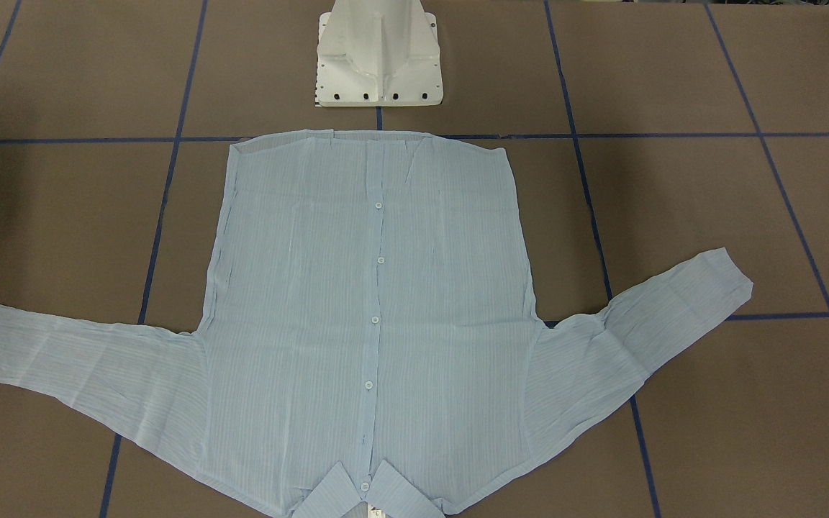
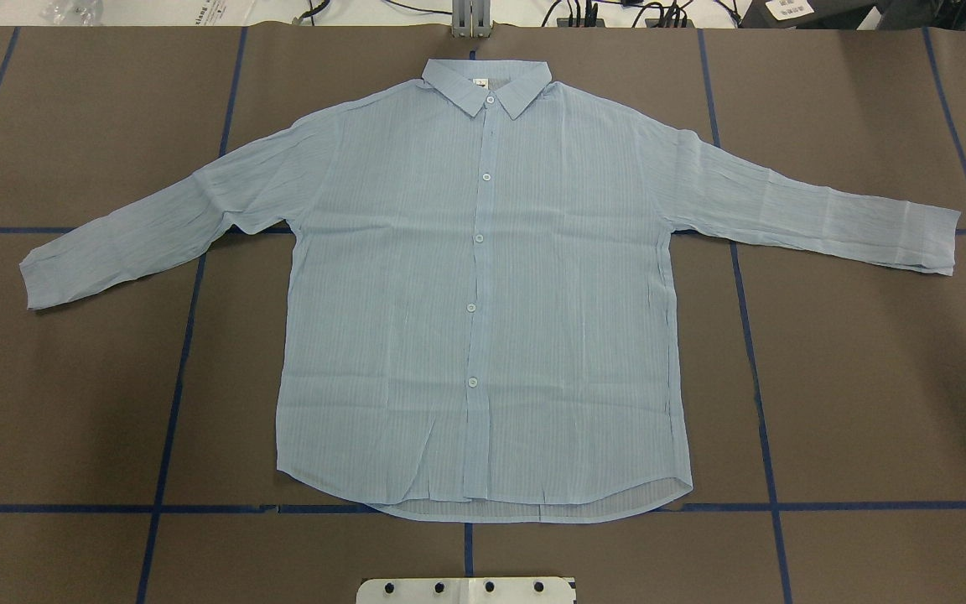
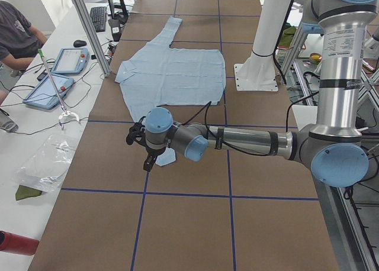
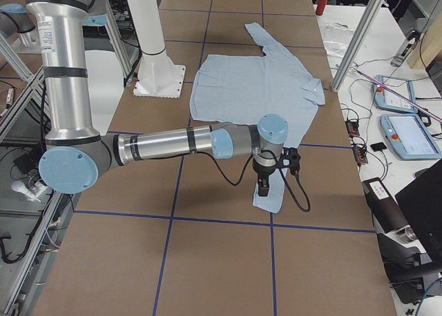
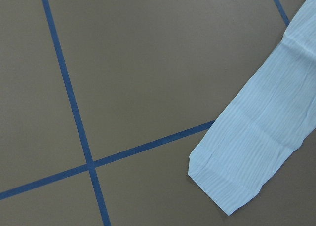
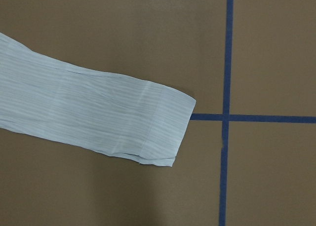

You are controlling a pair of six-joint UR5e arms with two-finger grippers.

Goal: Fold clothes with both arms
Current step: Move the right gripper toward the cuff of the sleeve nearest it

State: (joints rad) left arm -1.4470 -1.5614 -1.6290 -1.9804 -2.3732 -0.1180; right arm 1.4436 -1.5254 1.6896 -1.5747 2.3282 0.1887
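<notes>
The pale-blue striped button-up shirt lies flat and buttoned on the brown table, collar away from the robot and both sleeves spread out; it also shows in the front-facing view. My left gripper hangs just beyond the left sleeve cuff, seen in the exterior left view and partly at the right edge of the front-facing view. My right gripper hangs over the right sleeve near its cuff, seen in the exterior right view, with its tip also at the top edge of the left view. Both grippers are open. Neither wrist view shows fingers.
The white pedestal base stands at the table's robot side, just behind the shirt hem. Blue tape lines cross the table. A side bench holds tablets, cables and a plastic bag; a person sits there.
</notes>
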